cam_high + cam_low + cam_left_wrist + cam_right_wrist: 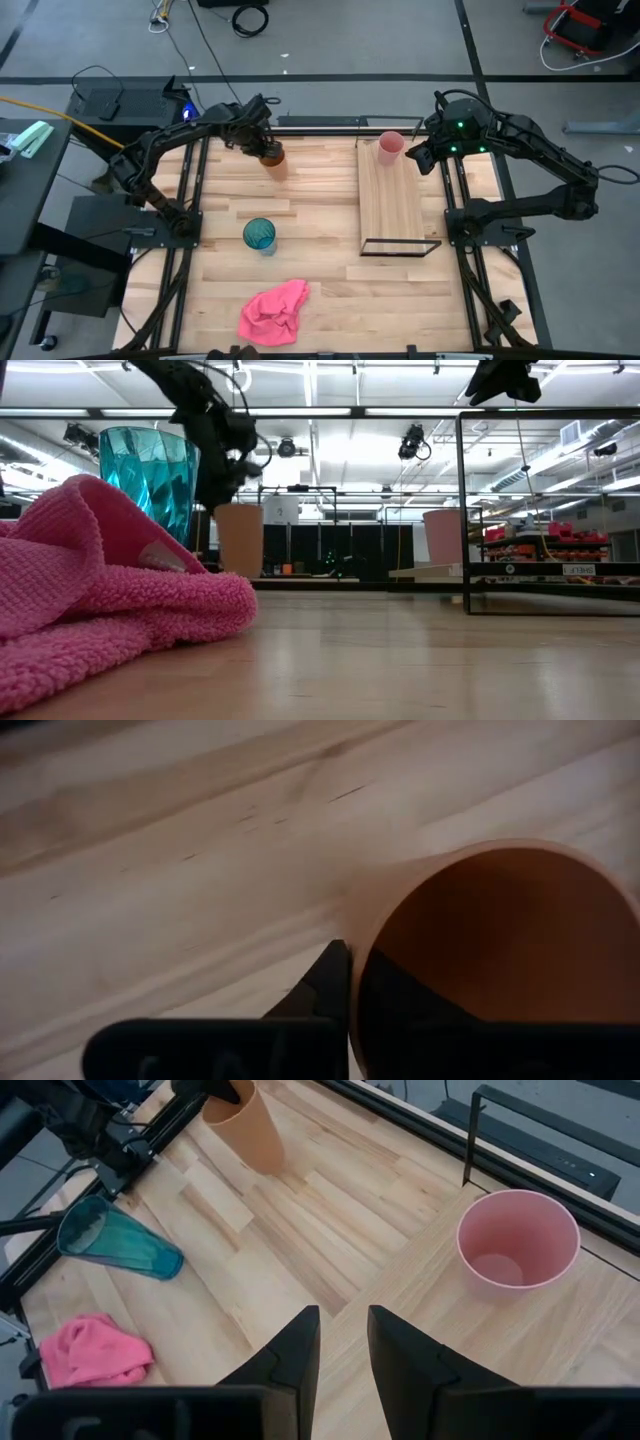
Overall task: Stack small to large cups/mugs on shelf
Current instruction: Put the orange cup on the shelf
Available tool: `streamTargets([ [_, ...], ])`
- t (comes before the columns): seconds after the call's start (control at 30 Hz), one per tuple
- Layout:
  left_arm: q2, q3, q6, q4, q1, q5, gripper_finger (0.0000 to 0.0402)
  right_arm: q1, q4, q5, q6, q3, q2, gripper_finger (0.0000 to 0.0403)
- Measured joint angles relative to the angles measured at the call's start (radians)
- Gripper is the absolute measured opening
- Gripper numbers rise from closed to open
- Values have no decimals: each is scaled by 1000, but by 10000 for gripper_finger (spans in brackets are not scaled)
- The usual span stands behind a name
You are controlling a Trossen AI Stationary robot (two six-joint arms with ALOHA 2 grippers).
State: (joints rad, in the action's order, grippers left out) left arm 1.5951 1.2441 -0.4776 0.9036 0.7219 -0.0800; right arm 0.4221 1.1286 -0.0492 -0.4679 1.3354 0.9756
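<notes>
Left gripper [268,150] clamps orange cup [274,160] rim, cup just off counter [320,290]; right gripper [343,1342], narrowly open and empty, hovers near pink cup [390,147] on shelf [392,205].

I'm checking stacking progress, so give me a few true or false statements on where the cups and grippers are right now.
1. The pink cup stands on the shelf. True.
2. The left gripper grips the orange cup by its rim. True.
3. The teal cup sits inside the pink cup. False: it stands alone on the table.
4. The right gripper holds the pink cloth. False: it is empty, beside the pink cup.
</notes>
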Motion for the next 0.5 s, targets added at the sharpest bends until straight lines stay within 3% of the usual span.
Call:
streamTargets([
  [0.23, 0, 273, 3, 107, -114, -3, 11, 0, 0, 0, 0, 0, 0, 95],
  [0.5, 73, 616, 12, 236, -256, 76, 10, 0, 0, 0, 25, 0, 0, 95],
])
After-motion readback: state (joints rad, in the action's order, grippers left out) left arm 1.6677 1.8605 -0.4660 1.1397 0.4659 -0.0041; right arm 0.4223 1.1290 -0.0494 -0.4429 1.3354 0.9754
